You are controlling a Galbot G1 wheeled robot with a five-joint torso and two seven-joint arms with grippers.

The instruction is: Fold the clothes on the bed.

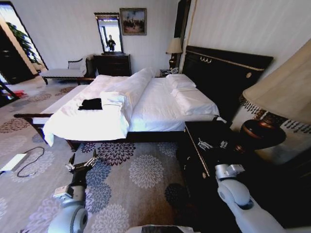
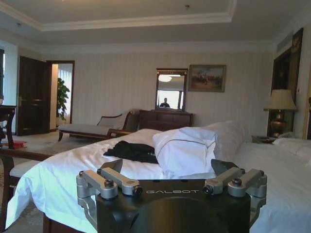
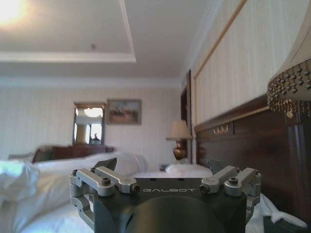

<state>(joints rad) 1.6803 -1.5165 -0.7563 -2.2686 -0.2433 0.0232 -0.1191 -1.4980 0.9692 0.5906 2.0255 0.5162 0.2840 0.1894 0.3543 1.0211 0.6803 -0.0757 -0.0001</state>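
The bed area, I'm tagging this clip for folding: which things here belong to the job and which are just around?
Job:
black T-shirt, bunched on the duvet
bed
left gripper, open, over the carpet
right gripper, open, above the nightstand

Around:
nightstand
lamp
chaise
dresser
cable on the carpet

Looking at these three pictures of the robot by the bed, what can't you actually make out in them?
- T-shirt: a small dark heap on the bed in the head view; no lettering or shape is readable.
- T-shirt's right part in the left wrist view: hidden behind the folded-back duvet.
- Right gripper: black body lost against the dark nightstand.
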